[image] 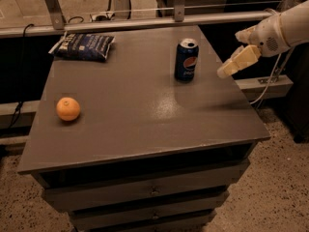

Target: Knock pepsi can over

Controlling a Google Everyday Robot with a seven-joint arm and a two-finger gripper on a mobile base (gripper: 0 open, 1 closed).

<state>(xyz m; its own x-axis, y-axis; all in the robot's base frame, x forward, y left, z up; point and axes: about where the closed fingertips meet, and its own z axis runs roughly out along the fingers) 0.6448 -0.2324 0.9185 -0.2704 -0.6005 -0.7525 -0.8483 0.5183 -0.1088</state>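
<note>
Robot's gripper (pixel 228 67) hovers just right of the pepsi can (pixel 186 59), apart from it and level with its side in the picture, likely poised for a sideways shove; spread or together, I cannot tell. The can stands upright, its contents unseen. A blue snack bag (pixel 84 46) lies far left of it.

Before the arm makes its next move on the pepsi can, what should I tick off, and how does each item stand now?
1. Pepsi can upright on the table: ok, not yet knocked.
2. Gripper beside the can, opposite the orange: ok.
3. Gripper touching the can: not ok, a gap shows.
4. Gap free of other things: ok.
5. Orange and snack bag well away from the can: ok.
6. Gripper height matched to the can: cannot tell.
</note>
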